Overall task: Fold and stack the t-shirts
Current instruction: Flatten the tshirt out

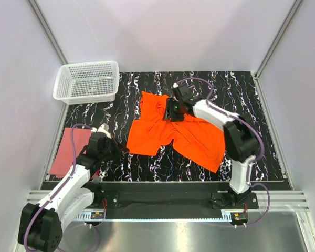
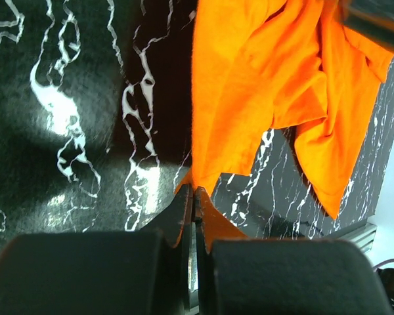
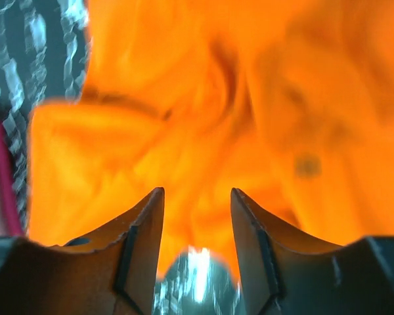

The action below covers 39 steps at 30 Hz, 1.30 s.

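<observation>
Spreading the orange t-shirt point(image 1: 168, 134) looks like the step in hand. From above, it lies rumpled in the middle of the surface point(image 1: 252, 115), with the pink-red t-shirt point(image 1: 68, 149) at the left edge. The left tool point(image 1: 125, 150) meets its near-left corner; the right tool point(image 1: 174, 110) hangs over its far part. Left wrist view: fingers pinched tight on an orange corner. Right wrist view: fingers parted above the cloth, holding nothing. Next, I judge, the right must grip fabric so both can pull it flat.
</observation>
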{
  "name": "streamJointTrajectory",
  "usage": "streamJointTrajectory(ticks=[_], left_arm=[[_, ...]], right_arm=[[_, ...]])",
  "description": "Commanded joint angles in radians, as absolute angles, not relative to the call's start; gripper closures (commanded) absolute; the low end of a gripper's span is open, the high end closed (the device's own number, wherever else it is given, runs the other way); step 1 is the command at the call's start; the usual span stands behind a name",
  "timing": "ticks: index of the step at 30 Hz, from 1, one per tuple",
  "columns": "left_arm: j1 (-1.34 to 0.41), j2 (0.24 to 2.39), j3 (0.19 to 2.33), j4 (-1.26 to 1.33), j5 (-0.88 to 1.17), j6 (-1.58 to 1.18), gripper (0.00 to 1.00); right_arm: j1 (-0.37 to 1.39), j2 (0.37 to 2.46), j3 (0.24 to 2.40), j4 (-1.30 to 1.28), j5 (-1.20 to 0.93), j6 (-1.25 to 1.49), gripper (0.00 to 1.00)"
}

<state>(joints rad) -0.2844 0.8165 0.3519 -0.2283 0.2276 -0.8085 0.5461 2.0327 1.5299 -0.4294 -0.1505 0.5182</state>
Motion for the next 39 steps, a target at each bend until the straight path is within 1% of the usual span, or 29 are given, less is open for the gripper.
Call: streamJointTrajectory(ticks=[1,6,7,8,10,11,12,13,14,15,18,20,21,22,23,26,32,35,39], left_arm=[[-0.288,0.793,0.313,-0.215,0.227,-0.827,1.0],[-0.287,0.741,0.301,-0.322,0.195,-0.871,1.0],[-0.287,0.721,0.302,-0.362,0.189,-0.876,0.97],[-0.288,0.701,0.307,-0.38,0.177,-0.874,0.7],[-0.287,0.617,0.327,-0.435,0.15,-0.87,0.44],[-0.287,0.583,0.334,-0.455,0.109,-0.868,0.28],[-0.287,0.556,0.342,-0.466,0.094,-0.864,0.23],[-0.285,0.519,0.36,-0.474,0.08,-0.855,0.22],[-0.285,0.512,0.373,-0.479,0.055,-0.836,0.22],[-0.285,0.526,0.394,-0.479,0.046,-0.83,0.23],[-0.287,0.598,0.422,-0.456,0.043,-0.799,0.26],[-0.285,0.707,0.445,-0.417,0.061,-0.763,0.29],[-0.285,0.744,0.459,-0.405,0.061,-0.752,0.36],[-0.285,0.776,0.465,-0.399,0.058,-0.73,0.39],[-0.285,0.837,0.468,-0.39,0.054,-0.72,0.41],[-0.285,0.915,0.477,-0.367,0.04,-0.69,0.48],[-0.285,0.994,0.454,-0.336,0.028,-0.689,0.48],[-0.287,1.043,0.427,-0.293,0.06,-0.69,0.49],[-0.301,1.101,0.423,-0.282,0.045,-0.689,0.52]], right_arm=[[0.552,1.8,1.378,-0.449,-0.167,0.5,0.47],[0.552,1.651,1.168,-0.44,-0.156,0.52,0.43],[0.552,1.638,1.145,-0.437,-0.161,0.525,0.44],[0.554,1.629,1.126,-0.437,-0.166,0.535,0.43],[0.555,1.605,1.08,-0.428,-0.184,0.552,0.43],[0.564,1.595,1.069,-0.426,-0.183,0.566,0.43],[0.606,1.582,1.065,-0.423,-0.175,0.569,0.42],[0.63,1.58,1.071,-0.423,-0.152,0.571,0.4],[0.655,1.582,1.078,-0.425,-0.144,0.569,0.39],[0.698,1.6,1.098,-0.423,-0.147,0.569,0.37],[0.742,1.667,1.143,-0.396,-0.175,0.589,0.36],[0.773,1.707,1.17,-0.384,-0.199,0.61,0.38],[0.782,1.745,1.189,-0.349,-0.224,0.62,0.4],[0.801,1.765,1.199,-0.335,-0.233,0.632,0.41],[0.808,1.785,1.212,-0.325,-0.242,0.637,0.45],[0.836,1.859,1.265,-0.308,-0.268,0.643,0.48],[0.857,1.914,1.293,-0.284,-0.287,0.641,0.48],[0.859,1.916,1.278,-0.275,-0.284,0.643,0.48],[0.858,1.905,1.241,-0.259,-0.275,0.643,0.48]])
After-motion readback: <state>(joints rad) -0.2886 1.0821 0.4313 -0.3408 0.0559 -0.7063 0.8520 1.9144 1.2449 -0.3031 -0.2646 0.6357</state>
